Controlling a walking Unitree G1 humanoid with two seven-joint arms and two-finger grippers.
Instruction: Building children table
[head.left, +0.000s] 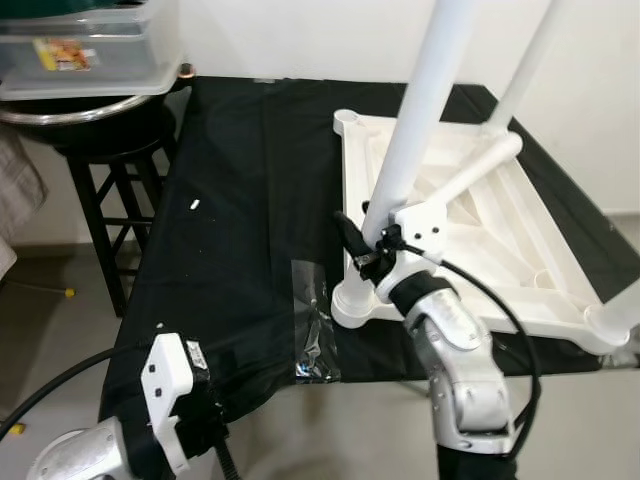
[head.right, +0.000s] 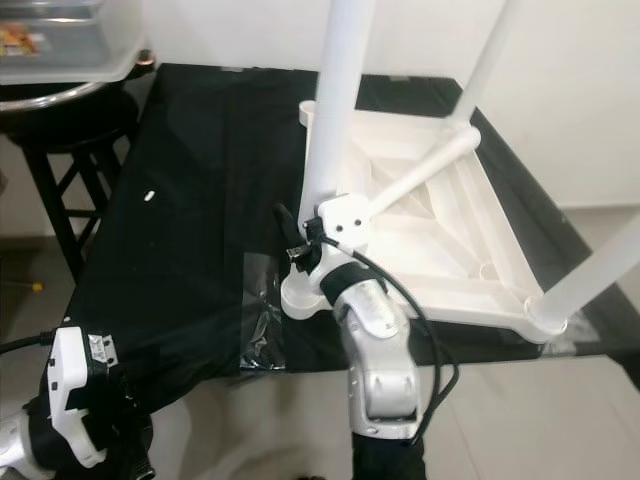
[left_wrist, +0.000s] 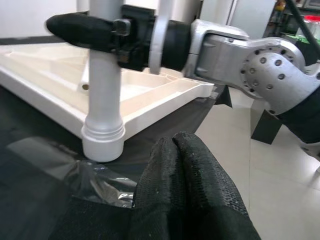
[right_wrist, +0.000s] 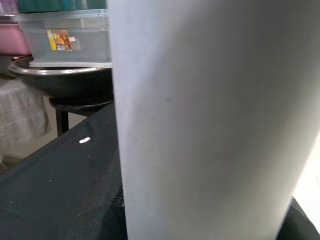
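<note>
We seem to be in a home room: pale tiled floor (head.right: 560, 420), plain white wall (head.left: 300, 35), a black wooden stool (head.left: 115, 180) carrying a clear plastic storage box (head.left: 85, 50), beside a black-draped table (head.left: 240, 200).

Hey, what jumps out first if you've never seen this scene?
An upside-down white table top lies on a black-covered table, white legs rising from its corners. The right hand grips the nearest leg low down. The left hand waits, shut, by the table's near edge.
</note>
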